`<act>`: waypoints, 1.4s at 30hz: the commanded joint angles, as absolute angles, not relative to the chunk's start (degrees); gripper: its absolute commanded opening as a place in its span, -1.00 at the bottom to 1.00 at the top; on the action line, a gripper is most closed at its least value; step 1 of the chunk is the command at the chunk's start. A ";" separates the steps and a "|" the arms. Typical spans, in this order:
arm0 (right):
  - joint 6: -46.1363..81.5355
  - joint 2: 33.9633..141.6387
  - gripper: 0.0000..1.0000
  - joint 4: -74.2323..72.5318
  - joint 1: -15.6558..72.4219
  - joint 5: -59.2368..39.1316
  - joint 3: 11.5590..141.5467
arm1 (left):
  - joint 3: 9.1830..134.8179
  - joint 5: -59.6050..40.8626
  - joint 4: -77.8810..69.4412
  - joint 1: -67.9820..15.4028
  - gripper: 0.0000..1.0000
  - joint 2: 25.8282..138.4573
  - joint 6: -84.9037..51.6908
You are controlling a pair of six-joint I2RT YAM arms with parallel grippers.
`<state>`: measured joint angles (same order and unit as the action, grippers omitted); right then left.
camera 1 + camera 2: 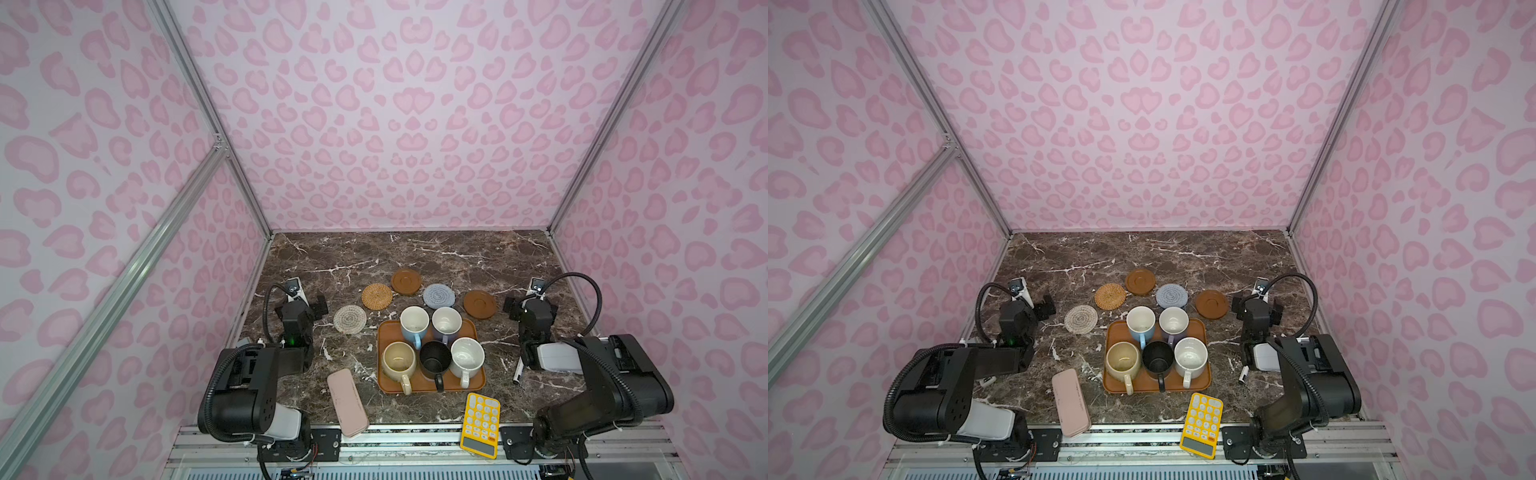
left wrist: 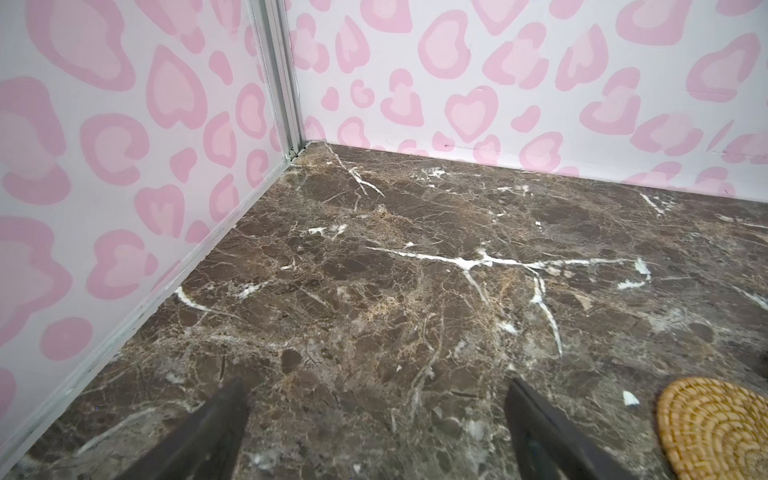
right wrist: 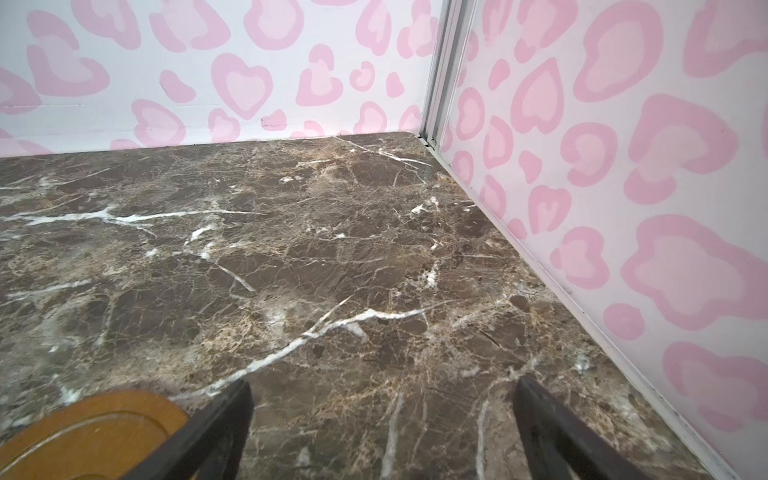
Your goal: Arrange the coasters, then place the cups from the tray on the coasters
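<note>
At the left, left gripper (image 2: 376, 386): I see it spread wide, empty, over the bare marble table (image 2: 415, 291).
Coasters (image 1: 377, 296): five in a loose arc just beyond the tray, all bare.
Tray (image 1: 388, 332): centre, nearer than the arc.
Cups (image 1: 435, 357): all five upright on it.
Right gripper (image 3: 384, 384): spread wide, empty, beside the rightmost brown coaster (image 3: 83, 436).

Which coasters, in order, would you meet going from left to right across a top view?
In order: off-white woven coaster → tan rattan coaster → far brown coaster → grey-blue coaster → right-hand brown coaster.
</note>
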<state>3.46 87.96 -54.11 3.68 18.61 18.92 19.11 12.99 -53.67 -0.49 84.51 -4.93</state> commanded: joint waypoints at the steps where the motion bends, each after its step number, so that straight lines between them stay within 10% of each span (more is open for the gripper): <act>1: 3.34 88.15 0.99 -56.26 3.72 19.60 19.07 | 18.59 12.03 -56.08 -0.44 0.95 84.09 -4.22; 36: 3.35 87.27 0.97 -57.41 3.69 19.13 18.16 | 18.53 12.11 -56.31 -0.44 0.95 83.89 -4.15; 42: 3.28 83.82 0.97 -54.26 3.67 19.35 18.22 | 34.68 12.33 -25.53 -0.44 0.95 77.96 -4.32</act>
<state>3.42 84.73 -54.02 3.64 18.59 18.17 29.69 12.25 -38.33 -0.47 79.85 -4.69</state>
